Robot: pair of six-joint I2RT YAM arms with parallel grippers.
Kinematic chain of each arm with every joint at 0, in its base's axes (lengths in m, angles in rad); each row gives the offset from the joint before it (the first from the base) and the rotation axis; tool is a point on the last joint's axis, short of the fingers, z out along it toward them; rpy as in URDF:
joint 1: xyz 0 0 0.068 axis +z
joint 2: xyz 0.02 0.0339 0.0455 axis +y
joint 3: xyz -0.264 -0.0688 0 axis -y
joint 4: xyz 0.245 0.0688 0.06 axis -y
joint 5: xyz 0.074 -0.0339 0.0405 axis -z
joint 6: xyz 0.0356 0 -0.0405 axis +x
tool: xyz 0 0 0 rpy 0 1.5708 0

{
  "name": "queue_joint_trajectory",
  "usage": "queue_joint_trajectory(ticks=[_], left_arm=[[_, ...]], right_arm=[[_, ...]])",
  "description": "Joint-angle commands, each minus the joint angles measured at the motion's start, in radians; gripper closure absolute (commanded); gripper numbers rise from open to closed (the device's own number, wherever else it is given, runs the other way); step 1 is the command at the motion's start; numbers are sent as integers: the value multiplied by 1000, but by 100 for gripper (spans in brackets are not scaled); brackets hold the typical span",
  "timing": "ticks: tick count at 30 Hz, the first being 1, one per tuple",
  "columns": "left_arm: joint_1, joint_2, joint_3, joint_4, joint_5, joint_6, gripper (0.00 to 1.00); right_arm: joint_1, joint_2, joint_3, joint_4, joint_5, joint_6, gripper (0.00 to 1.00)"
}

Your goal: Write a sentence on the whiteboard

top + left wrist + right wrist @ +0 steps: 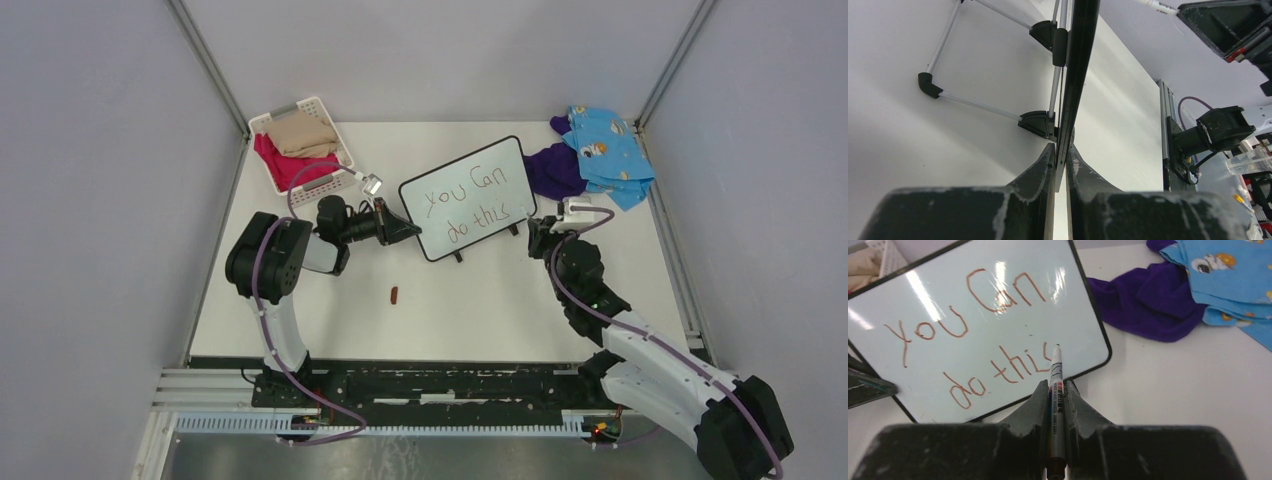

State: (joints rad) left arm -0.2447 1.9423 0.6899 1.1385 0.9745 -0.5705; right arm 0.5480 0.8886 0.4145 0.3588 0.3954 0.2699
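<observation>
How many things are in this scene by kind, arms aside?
Tan cloth, magenta cloth, purple cloth, blue printed cloth: 4
White plastic lattice basket: 1
Black-framed white whiteboard: 1
White marker pen: 1
Small reddish cap-like piece: 1
Total: 8

Top external: high, behind robot, looks down over whole table [450,320]. Left wrist: close, sights along own jaws, whiteboard [1078,75] edge-on between them. Right wrist: close, faces whiteboard front past marker [1056,385] between jaws. All three share whiteboard.
</observation>
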Motion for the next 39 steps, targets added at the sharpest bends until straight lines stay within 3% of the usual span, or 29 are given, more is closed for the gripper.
queue_joint_trajectory(ticks=[1,9,30,39], left_arm=[[-7,10,-2,-121,-36,44,88],[-13,-3,8,-158,-40,60,88],[-13,-5,17,-195,-44,78,88],[-15,-2,17,-194,-44,77,88]], right_arm=[[0,-42,-74,68,180,49,100],[1,21,-75,86,183,77,100],[-73,189,17,89,-49,180,100],[-77,210,10,98,-44,173,100]])
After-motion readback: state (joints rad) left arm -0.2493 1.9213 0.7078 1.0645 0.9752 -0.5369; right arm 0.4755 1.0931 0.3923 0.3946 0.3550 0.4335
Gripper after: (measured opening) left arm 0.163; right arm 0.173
